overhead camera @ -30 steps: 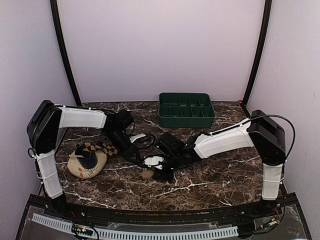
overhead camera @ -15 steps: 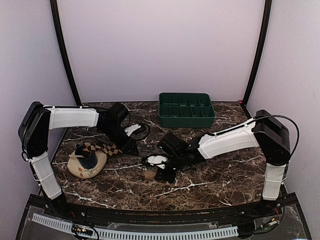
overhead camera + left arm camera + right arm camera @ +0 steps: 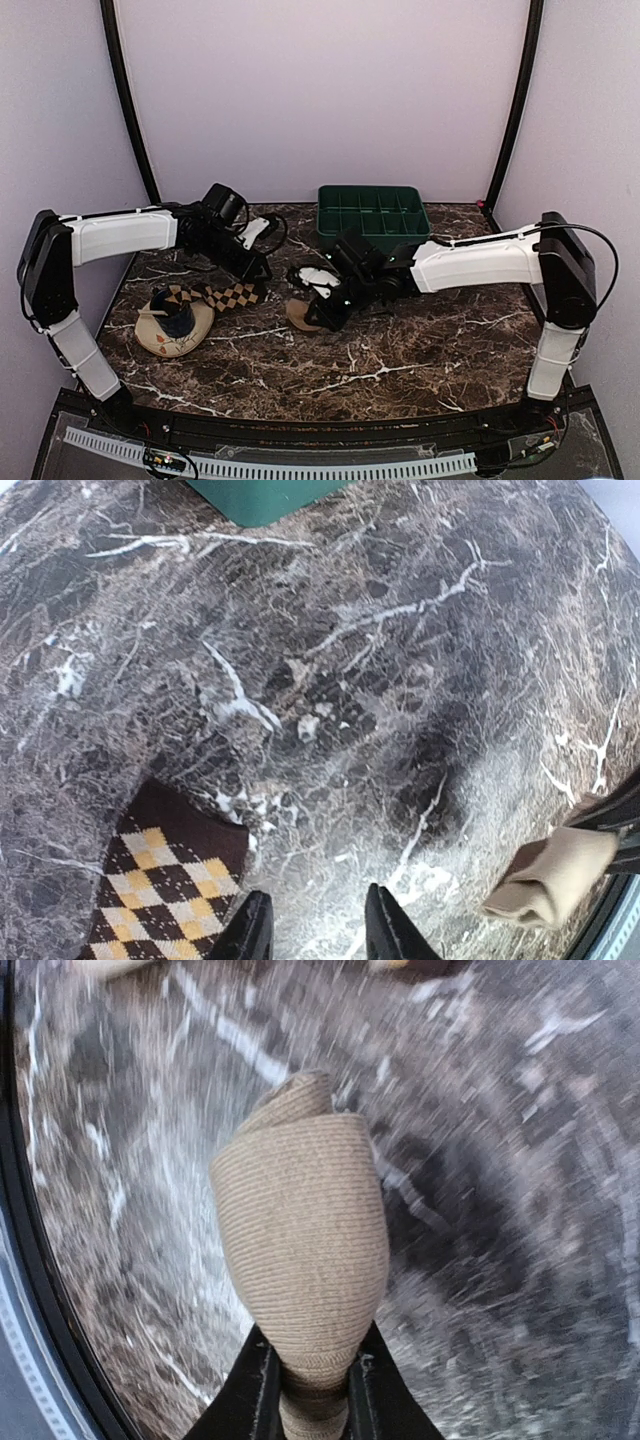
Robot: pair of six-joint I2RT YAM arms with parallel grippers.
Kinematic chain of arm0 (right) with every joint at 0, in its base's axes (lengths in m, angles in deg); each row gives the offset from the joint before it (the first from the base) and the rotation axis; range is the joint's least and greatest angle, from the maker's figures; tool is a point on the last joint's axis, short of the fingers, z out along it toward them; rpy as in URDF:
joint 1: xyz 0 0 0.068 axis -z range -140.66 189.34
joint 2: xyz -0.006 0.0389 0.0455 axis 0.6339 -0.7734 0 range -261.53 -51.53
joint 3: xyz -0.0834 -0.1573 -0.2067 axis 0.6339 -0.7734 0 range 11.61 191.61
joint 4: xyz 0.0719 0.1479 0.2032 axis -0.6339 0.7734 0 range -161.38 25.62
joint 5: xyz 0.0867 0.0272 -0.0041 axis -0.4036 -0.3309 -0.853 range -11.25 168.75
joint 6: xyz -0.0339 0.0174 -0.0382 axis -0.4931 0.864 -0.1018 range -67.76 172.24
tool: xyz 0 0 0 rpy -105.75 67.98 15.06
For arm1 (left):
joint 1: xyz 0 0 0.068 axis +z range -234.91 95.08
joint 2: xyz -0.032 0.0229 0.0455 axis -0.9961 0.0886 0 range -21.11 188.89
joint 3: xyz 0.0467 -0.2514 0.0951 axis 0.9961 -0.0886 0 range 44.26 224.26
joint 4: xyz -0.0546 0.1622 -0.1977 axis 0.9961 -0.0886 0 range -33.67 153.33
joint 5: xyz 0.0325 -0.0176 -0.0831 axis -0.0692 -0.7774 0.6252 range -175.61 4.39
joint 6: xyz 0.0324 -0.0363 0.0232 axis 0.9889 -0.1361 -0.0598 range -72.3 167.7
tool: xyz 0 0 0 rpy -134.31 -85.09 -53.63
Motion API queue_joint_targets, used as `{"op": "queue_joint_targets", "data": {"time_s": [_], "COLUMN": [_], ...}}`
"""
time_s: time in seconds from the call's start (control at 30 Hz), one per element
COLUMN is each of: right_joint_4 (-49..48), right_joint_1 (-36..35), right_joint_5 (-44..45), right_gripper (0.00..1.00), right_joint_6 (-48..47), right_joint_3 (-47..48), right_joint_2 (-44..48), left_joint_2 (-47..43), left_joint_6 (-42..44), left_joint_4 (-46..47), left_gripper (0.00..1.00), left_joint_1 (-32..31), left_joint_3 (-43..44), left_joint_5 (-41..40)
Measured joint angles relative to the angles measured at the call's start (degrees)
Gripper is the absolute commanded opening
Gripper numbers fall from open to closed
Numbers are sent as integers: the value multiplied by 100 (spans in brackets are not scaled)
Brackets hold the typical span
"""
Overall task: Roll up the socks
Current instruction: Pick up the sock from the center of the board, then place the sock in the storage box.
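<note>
- The right gripper [image 3: 308,1385] has its jaws pinched nearly together on one end of the tan sock [image 3: 300,1225]. Its own wrist view, though blurred, shows the sock folded into a fat roll.
- From above, that sock sits in front of the green tray [image 3: 372,222], off its left corner. I cannot tell whether it touches the marble table [image 3: 430,340].
- The left gripper [image 3: 318,928] stands partly open with nothing held; only marble shows in the gap.
- Its wrist view catches a corner of the checked sock [image 3: 165,885] just beside one fingertip, and the tan roll at the far edge of the picture.
- Only the overhead view shows the rest of the checked sock. It lies flat, left of the tray and nearer the arms, reaching a cream dish [image 3: 165,342] with a dark blue cup [image 3: 180,322] on it.
</note>
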State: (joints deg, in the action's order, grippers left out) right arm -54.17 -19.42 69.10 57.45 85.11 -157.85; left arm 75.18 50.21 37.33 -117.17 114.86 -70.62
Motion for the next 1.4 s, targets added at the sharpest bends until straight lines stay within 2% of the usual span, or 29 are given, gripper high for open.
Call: {"op": "queue_joint_targets", "data": {"time_s": [0.33, 0.63, 0.83, 1.4], "right_joint_4": [24, -4, -195, 44], "right_joint_1": [621, 1373, 1888, 2837], "right_joint_5": [1167, 2400, 3086, 3589], "right_gripper": [0, 0, 0, 0], "right_joint_6": [487, 538, 452, 400], "right_joint_3": [1222, 1729, 2006, 3165], "right_joint_2": [208, 170, -275, -1659], "left_joint_2": [-166, -278, -208, 278], "left_joint_6": [-140, -297, -428, -667], "left_joint_4": [269, 693, 1005, 1825], "left_gripper": [37, 37, 38, 39], "left_joint_1": [17, 24, 24, 24], "left_joint_3": [-120, -205, -203, 4], "left_joint_5": [-291, -433, -442, -741]}}
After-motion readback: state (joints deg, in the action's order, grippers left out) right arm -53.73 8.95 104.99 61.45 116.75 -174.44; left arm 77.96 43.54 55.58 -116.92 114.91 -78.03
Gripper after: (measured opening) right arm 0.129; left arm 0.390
